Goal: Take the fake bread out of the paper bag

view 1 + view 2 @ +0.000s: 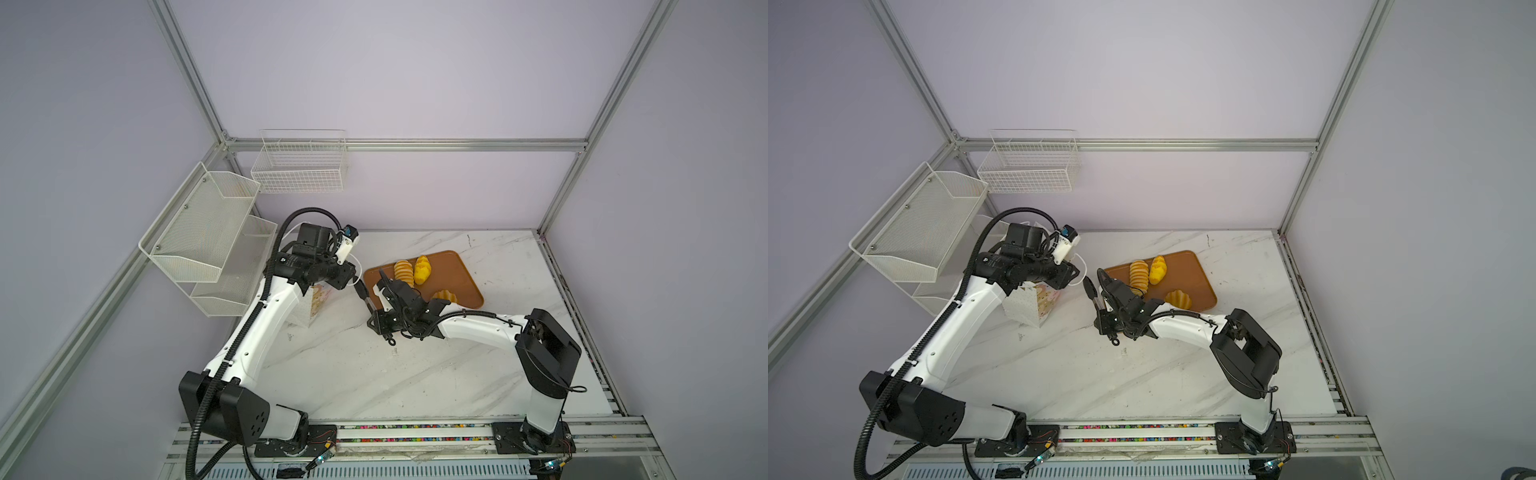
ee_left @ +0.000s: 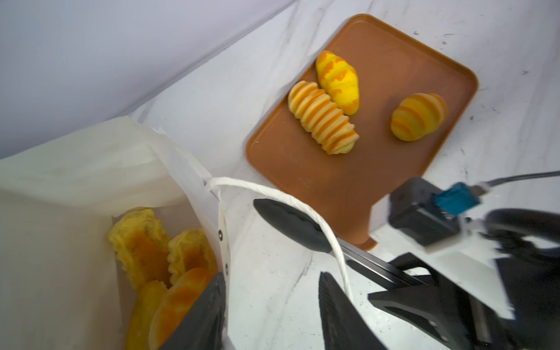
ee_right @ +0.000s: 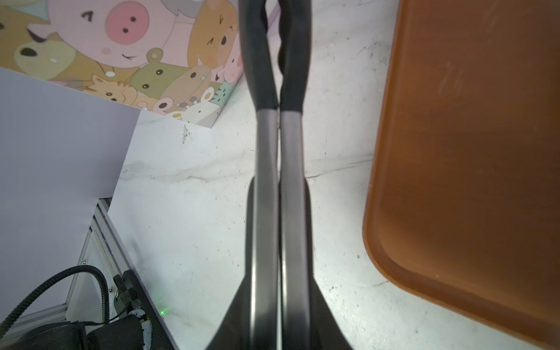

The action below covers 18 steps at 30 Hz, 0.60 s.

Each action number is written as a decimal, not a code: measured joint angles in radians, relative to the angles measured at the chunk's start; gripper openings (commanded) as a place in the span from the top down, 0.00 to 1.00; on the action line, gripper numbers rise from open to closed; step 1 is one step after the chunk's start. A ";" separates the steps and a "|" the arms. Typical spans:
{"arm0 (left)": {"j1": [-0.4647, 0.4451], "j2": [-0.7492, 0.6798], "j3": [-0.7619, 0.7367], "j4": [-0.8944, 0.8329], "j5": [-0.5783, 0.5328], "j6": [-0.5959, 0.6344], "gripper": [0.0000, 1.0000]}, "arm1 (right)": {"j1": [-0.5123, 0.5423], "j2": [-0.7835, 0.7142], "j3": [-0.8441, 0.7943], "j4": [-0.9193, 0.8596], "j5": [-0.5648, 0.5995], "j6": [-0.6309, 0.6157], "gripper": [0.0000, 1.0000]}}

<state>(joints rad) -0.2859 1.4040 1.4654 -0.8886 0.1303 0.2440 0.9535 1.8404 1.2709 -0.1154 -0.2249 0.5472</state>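
The white paper bag with a cartoon print stands open under my left wrist. Several pieces of fake bread lie inside it. My left gripper is open and straddles the bag's rim: one finger is inside by the bread, the other outside under the cord handle. Three pieces of bread lie on the orange-brown tray. My right gripper is shut on black-tipped tongs, closed and empty, between bag and tray.
White wire baskets hang on the back wall. A mesh shelf is fixed to the left wall, close behind the bag. Metal frame posts border the marble tabletop. The tray's edge runs beside the tongs.
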 measured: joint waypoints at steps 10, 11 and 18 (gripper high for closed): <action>-0.123 -0.005 -0.029 0.007 0.000 -0.043 0.46 | 0.000 0.003 -0.019 0.034 -0.002 0.027 1.00; -0.131 -0.004 -0.034 0.011 0.000 -0.047 0.46 | 0.000 0.003 -0.021 0.039 -0.004 0.033 1.00; -0.206 0.080 -0.041 0.042 0.000 -0.079 0.45 | 0.000 -0.005 -0.114 0.094 -0.029 0.069 1.00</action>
<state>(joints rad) -0.4919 1.4837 1.4246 -0.8463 0.1299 0.1646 0.9539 1.8359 1.1572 -0.0216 -0.2535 0.6163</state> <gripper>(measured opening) 0.548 0.253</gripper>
